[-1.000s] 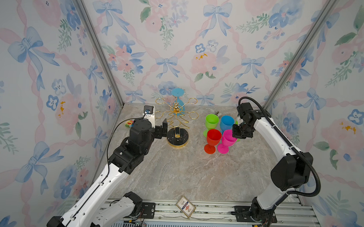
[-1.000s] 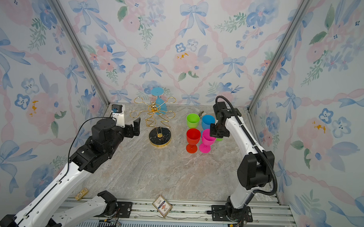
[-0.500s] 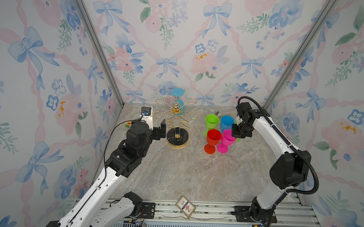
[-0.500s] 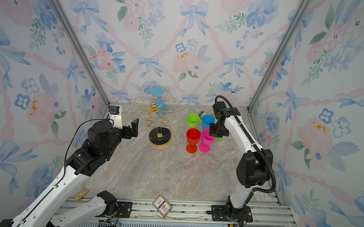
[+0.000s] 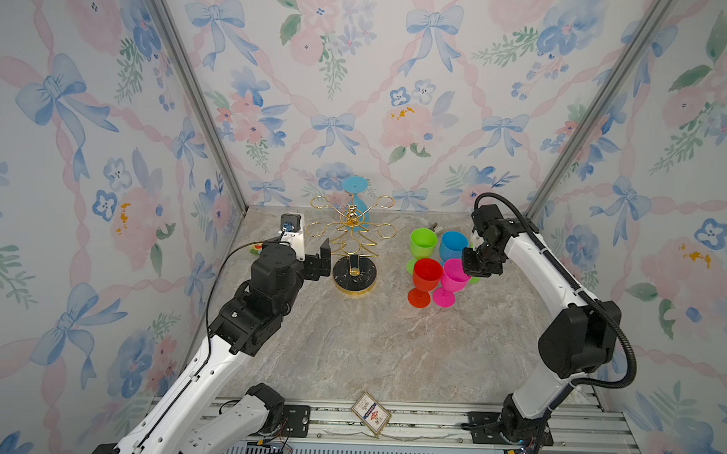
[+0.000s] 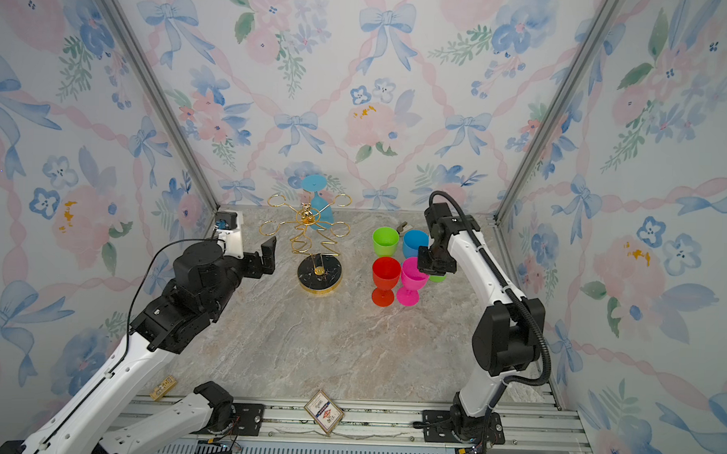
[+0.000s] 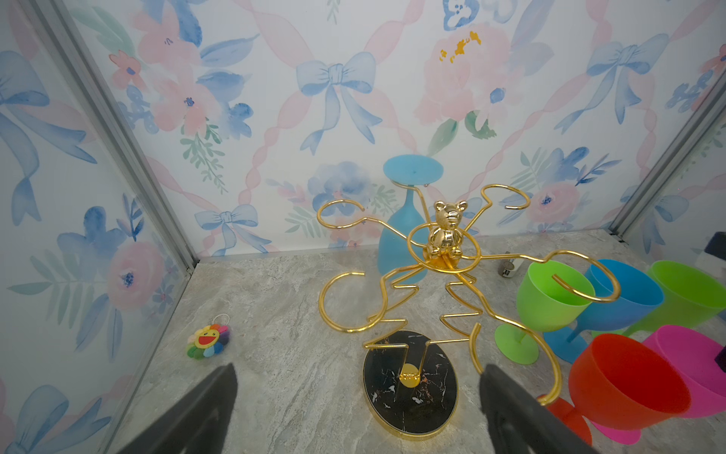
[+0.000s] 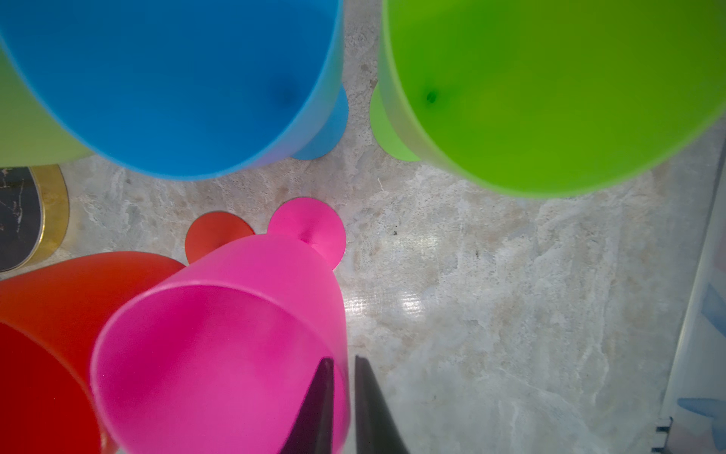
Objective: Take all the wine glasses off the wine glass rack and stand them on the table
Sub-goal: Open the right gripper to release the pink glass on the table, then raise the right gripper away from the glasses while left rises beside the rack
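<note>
Seen from my remote station in both top views, my two arms are built alike: the left arm (image 5: 172,400) and the right arm (image 5: 535,259) pair glossy white tapered links with bulky matte black joint housings (image 5: 574,343). Small dark screw recesses (image 5: 198,372) dot the left arm's white shell. A ribbed black hose (image 5: 631,349) runs along the right arm, and a thin black cable (image 5: 210,297) leads to the small black camera module (image 5: 290,223) on the left arm's white bracket. Both arms are bolted to black base plates (image 5: 297,415). My left gripper (image 7: 358,369) ends in two matte black, wedge-shaped fingers (image 7: 212,408).
</note>
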`<state>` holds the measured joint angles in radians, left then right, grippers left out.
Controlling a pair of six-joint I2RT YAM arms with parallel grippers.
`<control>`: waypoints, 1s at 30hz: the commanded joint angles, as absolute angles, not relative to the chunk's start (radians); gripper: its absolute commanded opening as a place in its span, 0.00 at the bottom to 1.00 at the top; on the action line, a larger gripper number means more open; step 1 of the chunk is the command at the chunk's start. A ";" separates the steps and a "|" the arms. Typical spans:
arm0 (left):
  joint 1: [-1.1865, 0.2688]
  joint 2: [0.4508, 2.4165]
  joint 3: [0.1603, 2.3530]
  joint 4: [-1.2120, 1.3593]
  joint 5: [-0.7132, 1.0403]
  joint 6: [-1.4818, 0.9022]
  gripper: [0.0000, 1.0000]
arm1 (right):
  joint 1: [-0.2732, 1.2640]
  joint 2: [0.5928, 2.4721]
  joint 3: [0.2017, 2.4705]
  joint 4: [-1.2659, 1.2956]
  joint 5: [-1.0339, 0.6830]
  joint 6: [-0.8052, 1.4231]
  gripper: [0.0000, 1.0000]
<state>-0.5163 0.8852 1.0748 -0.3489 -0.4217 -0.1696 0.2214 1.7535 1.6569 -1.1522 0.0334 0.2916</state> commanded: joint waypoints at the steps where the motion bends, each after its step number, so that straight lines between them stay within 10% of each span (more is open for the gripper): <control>1: -0.509 0.874 1.060 -0.359 -0.423 -0.178 0.98 | 0.220 1.739 1.689 -1.172 0.029 0.291 0.19; 16: -0.507 0.914 1.076 -0.359 -0.390 -0.183 0.98 | 0.219 1.661 1.725 -1.185 0.044 0.287 0.39; 30: -0.472 0.969 1.143 -0.359 -0.295 -0.195 0.98 | 0.199 1.433 1.599 -1.024 0.014 0.234 0.82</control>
<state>-0.4831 0.9569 1.0996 -0.3626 -0.3450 -0.1711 0.2089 1.4738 1.6321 -1.0687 0.0299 0.2535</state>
